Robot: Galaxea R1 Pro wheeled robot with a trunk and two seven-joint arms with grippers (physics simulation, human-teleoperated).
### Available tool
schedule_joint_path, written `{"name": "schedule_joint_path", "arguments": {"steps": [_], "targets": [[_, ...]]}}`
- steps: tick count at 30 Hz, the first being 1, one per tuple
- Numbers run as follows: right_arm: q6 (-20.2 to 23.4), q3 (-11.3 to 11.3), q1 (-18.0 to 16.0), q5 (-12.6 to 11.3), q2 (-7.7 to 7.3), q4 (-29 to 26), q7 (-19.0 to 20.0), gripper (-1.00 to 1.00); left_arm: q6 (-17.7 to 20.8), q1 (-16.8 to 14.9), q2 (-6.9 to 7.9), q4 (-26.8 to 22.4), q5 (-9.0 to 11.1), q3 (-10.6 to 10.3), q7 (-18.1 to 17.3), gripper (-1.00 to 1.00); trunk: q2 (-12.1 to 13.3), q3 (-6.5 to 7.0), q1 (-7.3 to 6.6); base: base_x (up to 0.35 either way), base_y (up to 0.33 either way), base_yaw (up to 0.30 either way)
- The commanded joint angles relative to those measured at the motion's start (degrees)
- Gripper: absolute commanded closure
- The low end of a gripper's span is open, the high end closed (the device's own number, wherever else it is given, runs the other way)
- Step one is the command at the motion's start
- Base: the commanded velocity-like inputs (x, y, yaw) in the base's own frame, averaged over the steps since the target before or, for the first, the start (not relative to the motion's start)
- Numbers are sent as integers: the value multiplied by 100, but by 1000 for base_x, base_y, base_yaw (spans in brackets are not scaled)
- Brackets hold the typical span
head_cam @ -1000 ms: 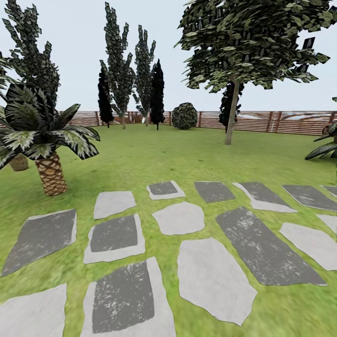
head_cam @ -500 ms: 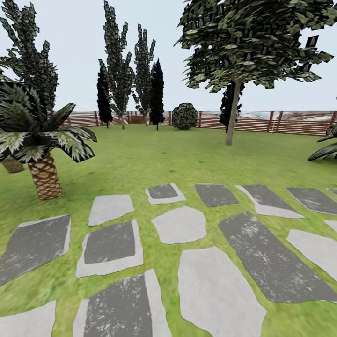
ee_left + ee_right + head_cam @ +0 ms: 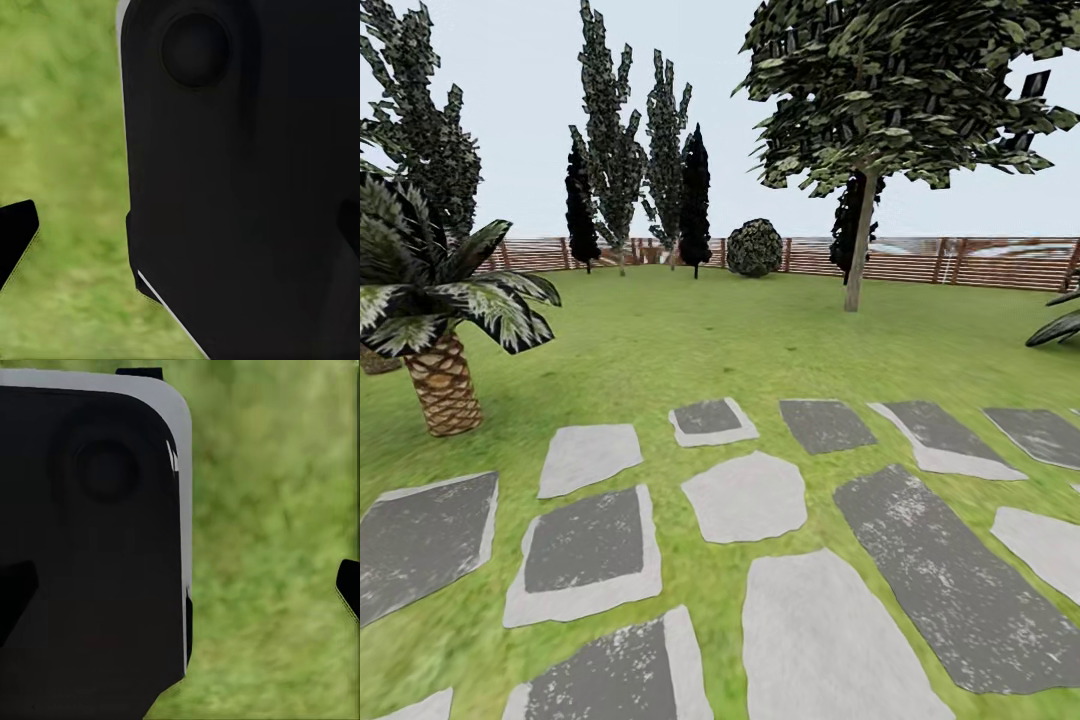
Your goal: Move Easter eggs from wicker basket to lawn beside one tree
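With neither gripper's opening discernible, the robot faced stepping-stone slabs [image 3: 745, 495] and the tree [image 3: 858, 240] across the lawn [image 3: 690, 340], risking mistaking the palm [image 3: 440, 385] for it.

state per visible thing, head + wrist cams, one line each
Broad-canopy tree with bare grey-brown trunk: upright, grass at its base bare of eggs.
Short palm with scaly trunk: upright, at the left.
Grey stepping-stone slabs: flat in the mottled green lawn.
Brown slat fence: standing, behind the tree.
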Motion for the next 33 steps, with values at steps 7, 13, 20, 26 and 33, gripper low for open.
{"name": "schedule_joint_path", "arguments": {"steps": [7, 13, 20, 26, 33], "targets": [[8, 5, -7, -12, -1, 8, 6, -100, -2, 1, 1, -5, -1, 2, -19, -100, -2, -4, 4, 340, 0, 0], [8, 5, -7, -12, -1, 8, 6, -100, -2, 1, 1, -5, -1, 2, -19, -100, -2, -4, 4, 340, 0, 0], [8, 5, -7, -12, -1, 8, 6, -100, -2, 1, 1, -5, -1, 2, -19, -100, -2, -4, 4, 340, 0, 0], [3, 5, -7, -12, -1, 8, 7, -100, -2, 1, 1, -5, -1, 2, -19, -100, -2, -4, 4, 340, 0, -1], [5, 5, -7, -12, -1, 8, 7, -100, -2, 1, 1, -5, -1, 2, -19, -100, -2, -4, 4, 340, 0, -20]]}}
